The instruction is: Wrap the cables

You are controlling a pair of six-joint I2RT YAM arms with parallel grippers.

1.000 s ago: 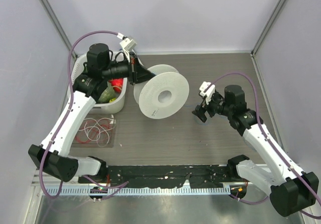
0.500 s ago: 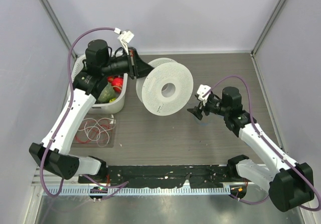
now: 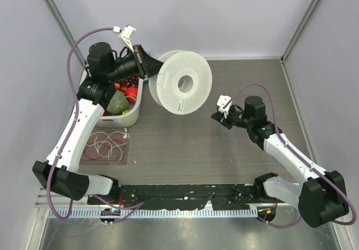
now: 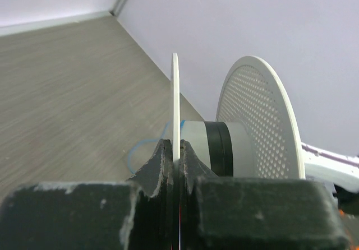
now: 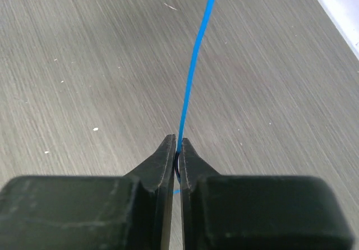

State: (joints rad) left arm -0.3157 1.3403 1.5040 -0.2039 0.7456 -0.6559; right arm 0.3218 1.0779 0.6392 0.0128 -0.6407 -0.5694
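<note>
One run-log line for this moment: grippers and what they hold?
left gripper: shut on white spool | right gripper: shut on blue cable

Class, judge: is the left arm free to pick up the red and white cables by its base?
Probably not yet: the left hand is shut on the white spool by its rim, held high. Nothing covers the cables themselves.

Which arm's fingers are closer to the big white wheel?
Left. The left fingers are clamped on the thin rim of the white spool. The right fingers are off to its right, not touching it, pinching the blue cable.
</note>
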